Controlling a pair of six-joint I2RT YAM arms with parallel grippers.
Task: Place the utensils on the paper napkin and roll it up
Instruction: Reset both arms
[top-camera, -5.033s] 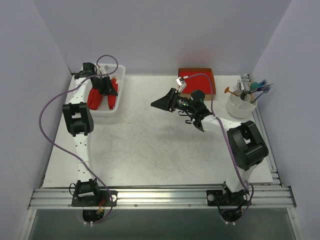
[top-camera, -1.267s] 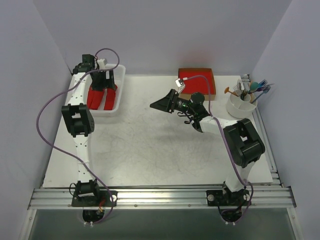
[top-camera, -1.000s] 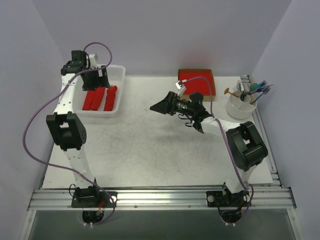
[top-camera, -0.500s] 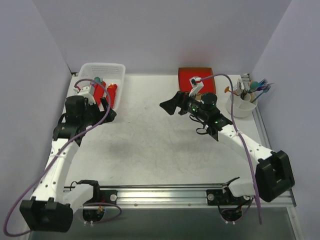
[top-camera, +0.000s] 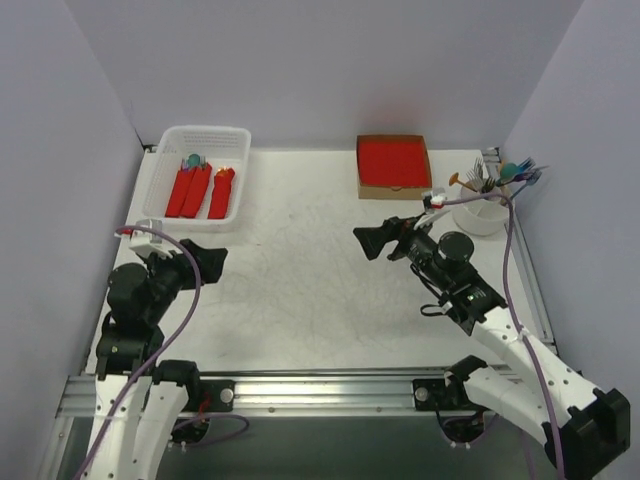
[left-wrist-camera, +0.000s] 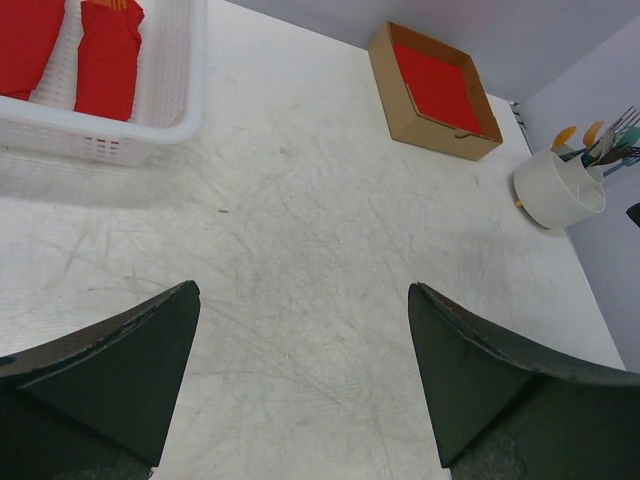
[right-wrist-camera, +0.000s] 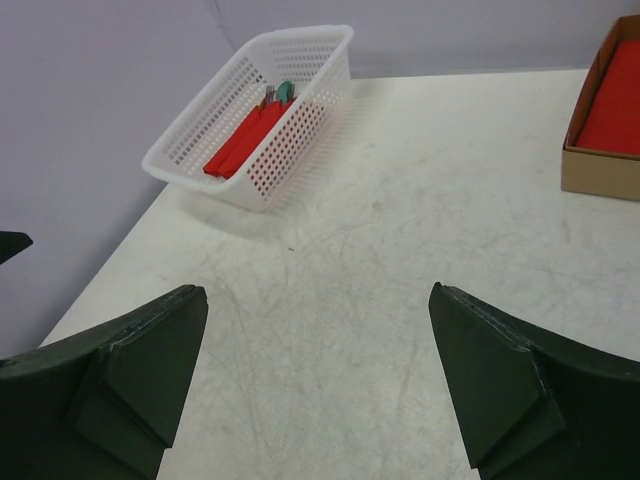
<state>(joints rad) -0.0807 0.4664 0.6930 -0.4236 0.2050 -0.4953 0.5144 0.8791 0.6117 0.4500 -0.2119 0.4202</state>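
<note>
Both arms hover high over the middle of the worktop (top-camera: 300, 300). The left hand (top-camera: 208, 251) points right and the right hand (top-camera: 366, 240) points left, each with fingers spread wide and holding nothing. The utensils (top-camera: 497, 176) stand bunched in a white cup (top-camera: 480, 216) at the far right. Three red napkin rolls (top-camera: 200, 190) lie side by side in a white basket (top-camera: 238, 136) at the far left.

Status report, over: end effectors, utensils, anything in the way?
Left end effector open, empty. Right end effector open, empty. Utensils in the cup, three red rolls in the basket. Nothing in the way.
</note>
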